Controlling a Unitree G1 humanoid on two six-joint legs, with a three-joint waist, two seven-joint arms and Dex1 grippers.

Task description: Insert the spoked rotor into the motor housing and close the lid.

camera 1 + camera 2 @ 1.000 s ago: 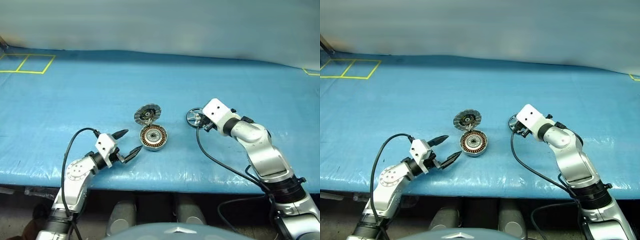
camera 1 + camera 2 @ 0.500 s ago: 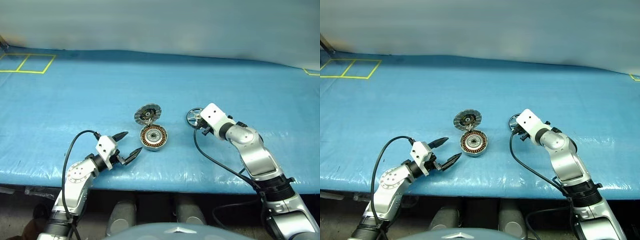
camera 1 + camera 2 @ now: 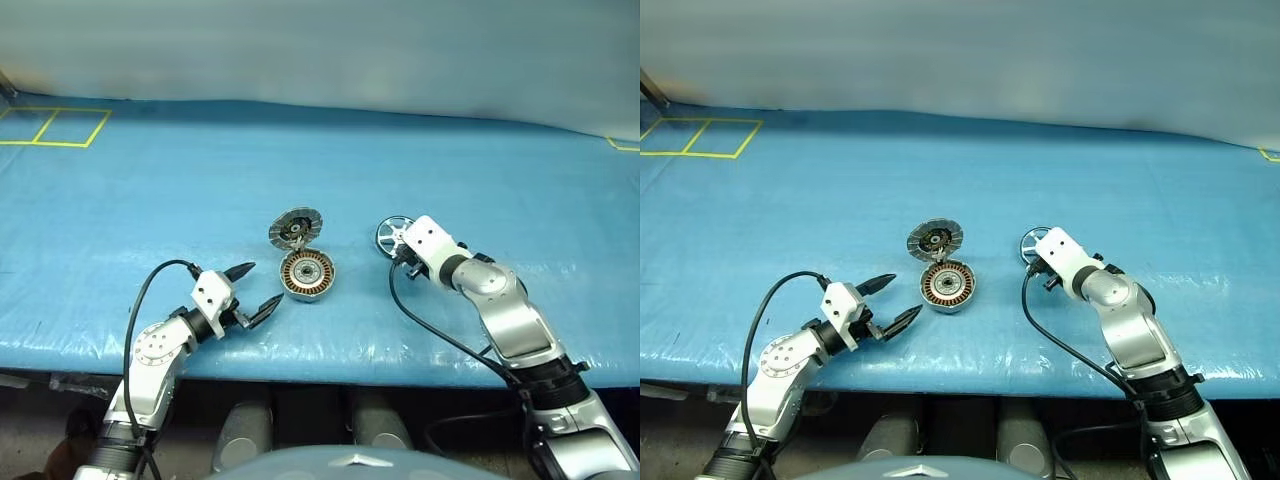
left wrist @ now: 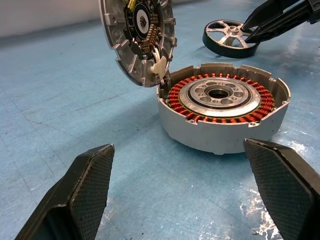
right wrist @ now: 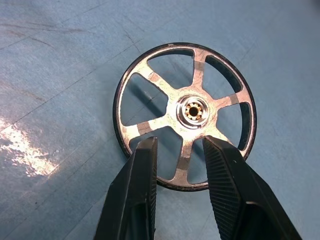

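Observation:
The motor housing stands on the blue mat with its copper windings showing. Its lid is tipped up on the hinge at the far side, ribbed inner face toward me. The spoked rotor lies flat on the mat to the right of the housing. My right gripper is down at the rotor's near edge, jaws a little open and astride one spoke, with mat showing between the fingers and the spoke. My left gripper hovers wide open to the left of the housing, holding nothing.
The blue mat covers the table, and its front edge runs beneath both arms. Yellow tape squares mark the far left corner. A black cable loops off my right wrist.
My right gripper has sunk down onto the rotor, which has stayed where it lay. The left arm has not moved.

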